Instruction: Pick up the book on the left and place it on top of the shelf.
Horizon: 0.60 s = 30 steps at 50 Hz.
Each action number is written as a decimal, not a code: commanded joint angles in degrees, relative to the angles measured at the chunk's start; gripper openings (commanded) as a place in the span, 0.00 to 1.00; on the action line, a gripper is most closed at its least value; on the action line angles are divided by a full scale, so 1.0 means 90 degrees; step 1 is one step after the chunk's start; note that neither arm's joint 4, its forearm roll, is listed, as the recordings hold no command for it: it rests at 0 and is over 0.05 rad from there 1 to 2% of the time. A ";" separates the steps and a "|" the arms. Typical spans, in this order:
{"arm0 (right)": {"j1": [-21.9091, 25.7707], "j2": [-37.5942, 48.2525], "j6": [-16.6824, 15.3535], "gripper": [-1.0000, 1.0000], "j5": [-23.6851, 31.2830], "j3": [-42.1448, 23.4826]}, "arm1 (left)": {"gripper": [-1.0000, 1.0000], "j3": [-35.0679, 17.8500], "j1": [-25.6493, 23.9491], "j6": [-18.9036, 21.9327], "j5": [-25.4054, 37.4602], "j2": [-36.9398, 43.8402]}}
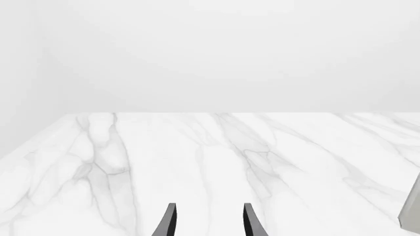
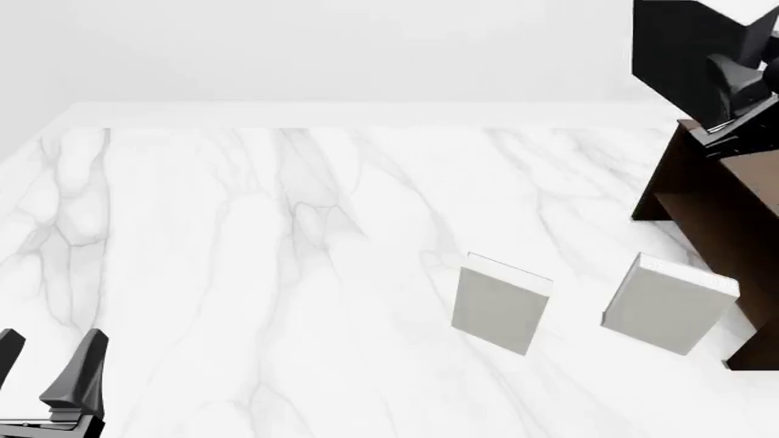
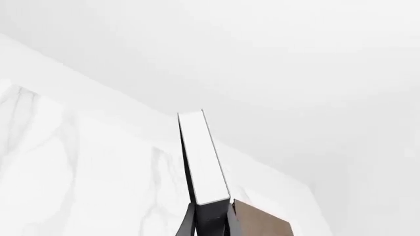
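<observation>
While my right hand (image 3: pixel 210 221) grips the book (image 3: pixel 202 157) by its lower end, the white page edges run straight out ahead of my fingers in the right wrist view, with the dark cover showing as a thin line along one side. In the front view the book (image 2: pixel 681 55) is a black slab held upright at the far right, above the dark brown shelf (image 2: pixel 718 219), my right hand (image 2: pixel 745 84) clamped on its near face; whether it touches the top I cannot tell. A corner of the shelf (image 3: pixel 262 221) sits just beside my fingers. My left hand (image 2: pixel 43 374) rests low at the near left of the desk (image 2: pixel 244 255), fingers apart, holding nothing, well away from the book. Two pale books (image 2: pixel 502 303) (image 2: pixel 667 303) stand on the desk near the shelf.
</observation>
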 commanded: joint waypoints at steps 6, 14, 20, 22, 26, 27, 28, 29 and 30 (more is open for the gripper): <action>-0.0621 -0.0223 -0.0355 0.00 0.0123 -0.0152 | 1.00 0.0000 0.0000 0.0000 0.0000 0.0000; -0.0922 -0.0198 -0.0521 0.00 0.0036 -0.0105 | 1.00 0.0000 0.0000 0.0000 0.0000 0.0000; -0.1122 -0.0165 -0.0651 0.00 0.0057 -0.0187 | 1.00 0.0000 0.0000 0.0000 0.0000 0.0000; -0.1192 -0.0160 -0.0661 0.00 0.0085 -0.0234 | 1.00 0.0000 0.0000 0.0000 0.0000 0.0000; -0.1311 -0.0137 -0.0686 0.00 0.0094 -0.0259 | 1.00 0.0000 0.0000 0.0000 0.0000 0.0000; -0.1346 -0.0129 -0.0701 0.00 0.0082 -0.0255 | 1.00 0.0000 0.0000 0.0000 0.0000 0.0000; -0.1374 -0.0119 -0.0714 0.00 0.0075 -0.0252 | 1.00 0.0000 0.0000 0.0000 0.0000 0.0000; -0.1411 -0.0112 -0.0728 0.00 0.0066 -0.0250 | 1.00 0.0000 0.0000 0.0000 0.0000 0.0000; -0.1433 -0.0106 -0.0726 0.00 0.0067 -0.0258 | 1.00 0.0000 0.0000 0.0000 0.0000 0.0000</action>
